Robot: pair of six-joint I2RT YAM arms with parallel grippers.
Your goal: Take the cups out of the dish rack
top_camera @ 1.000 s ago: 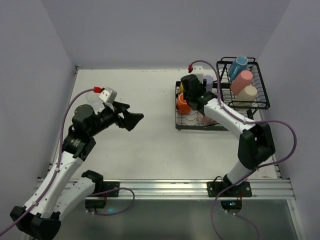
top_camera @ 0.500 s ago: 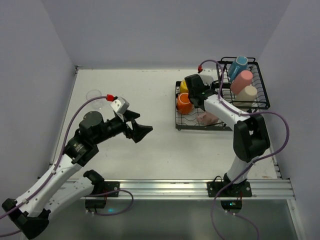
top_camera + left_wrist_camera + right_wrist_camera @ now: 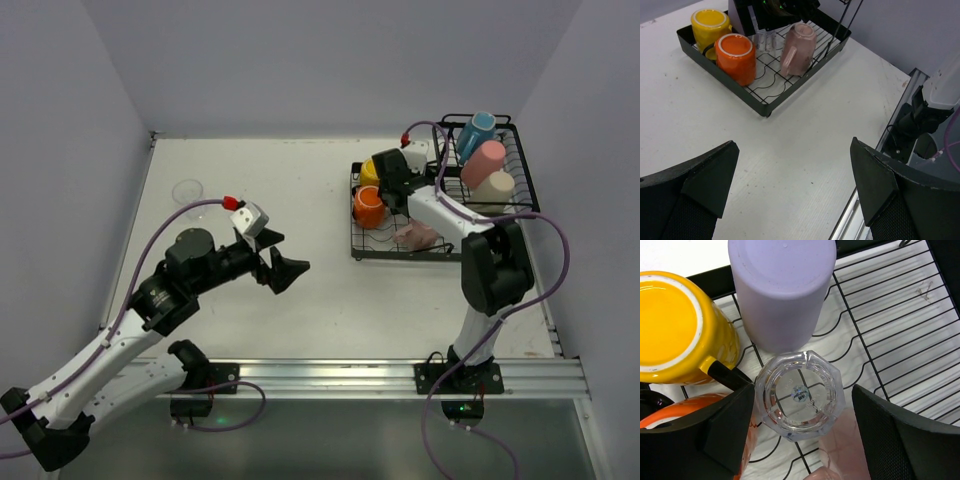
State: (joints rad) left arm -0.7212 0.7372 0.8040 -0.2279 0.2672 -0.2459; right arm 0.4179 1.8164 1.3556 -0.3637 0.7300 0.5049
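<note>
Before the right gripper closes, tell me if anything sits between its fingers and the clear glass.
Nothing visible does. The clear glass stands between the open fingers of the right gripper. The lavender tumbler and yellow mug crowd it just beyond, the mug close beside one finger.

left pincer [image 3: 795,167] spread, arm extended | right pincer [image 3: 801,422] spread, pointing down

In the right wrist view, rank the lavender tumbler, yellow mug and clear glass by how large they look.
Largest: lavender tumbler and yellow mug, which look about alike; both are cut off by the frame edge, so I won't rank them.
Smallest: clear glass.
</note>
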